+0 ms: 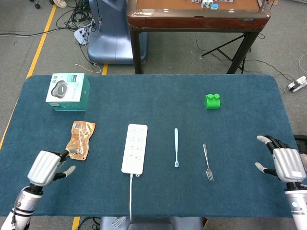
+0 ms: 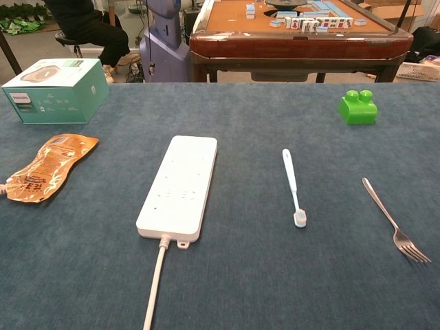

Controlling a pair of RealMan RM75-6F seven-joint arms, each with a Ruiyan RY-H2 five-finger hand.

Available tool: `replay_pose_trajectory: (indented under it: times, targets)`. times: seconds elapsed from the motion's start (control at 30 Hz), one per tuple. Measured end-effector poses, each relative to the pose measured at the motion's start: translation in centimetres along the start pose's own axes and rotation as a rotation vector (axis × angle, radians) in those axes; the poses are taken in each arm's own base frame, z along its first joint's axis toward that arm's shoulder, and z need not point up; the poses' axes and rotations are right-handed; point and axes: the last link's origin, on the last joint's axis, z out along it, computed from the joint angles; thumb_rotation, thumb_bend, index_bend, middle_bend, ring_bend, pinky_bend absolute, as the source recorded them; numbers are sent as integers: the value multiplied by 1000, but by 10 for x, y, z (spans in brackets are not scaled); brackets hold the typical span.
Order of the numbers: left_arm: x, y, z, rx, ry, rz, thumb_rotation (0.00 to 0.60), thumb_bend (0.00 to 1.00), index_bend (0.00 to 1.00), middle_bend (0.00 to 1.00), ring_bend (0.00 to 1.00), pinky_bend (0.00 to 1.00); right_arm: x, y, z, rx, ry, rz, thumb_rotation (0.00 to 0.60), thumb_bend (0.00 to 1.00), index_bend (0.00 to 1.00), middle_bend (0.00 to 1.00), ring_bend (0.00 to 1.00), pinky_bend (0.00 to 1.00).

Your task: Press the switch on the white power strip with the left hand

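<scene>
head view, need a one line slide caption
Left hand open beside the orange pouch, short of the white power strip.

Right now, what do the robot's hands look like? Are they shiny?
Both hands look alike. The left hand and the right hand have pale silver-grey, ribbed backs, dark black fingers with light grey tips, and a grey round wrist below. They look matte rather than mirror-shiny. A cable at the left wrist and dark bands on the forearm are clear.
</scene>
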Motion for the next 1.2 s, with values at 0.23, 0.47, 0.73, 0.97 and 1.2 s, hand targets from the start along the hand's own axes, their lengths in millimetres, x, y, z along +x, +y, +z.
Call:
replay_pose_trajectory:
  times: [0.23,0.47,0.73,0.97,1.2]
  targets:
    - [-9,29,29,-155,-99,-19,600,525,398,1000,989,1000,-1,1,1,-23,-9,-8,600,106,237,248,257,380]
    - [-25,63,54,-281,-223,20,600,552,375,1000,992,1000,6,5,0,-39,3,-13,600,110,239,251,259,380]
    - [-47,88,65,-343,-298,62,600,565,369,1000,994,1000,8,8,-1,-48,2,-16,600,111,239,253,260,380]
    - [-55,94,69,-347,-347,95,600,610,355,1000,996,1000,3,8,1,-48,-12,-10,600,111,239,253,260,380]
    - [-60,103,74,-350,-372,117,600,610,342,1000,996,1000,1,6,3,-41,-15,-9,600,111,239,253,260,380]
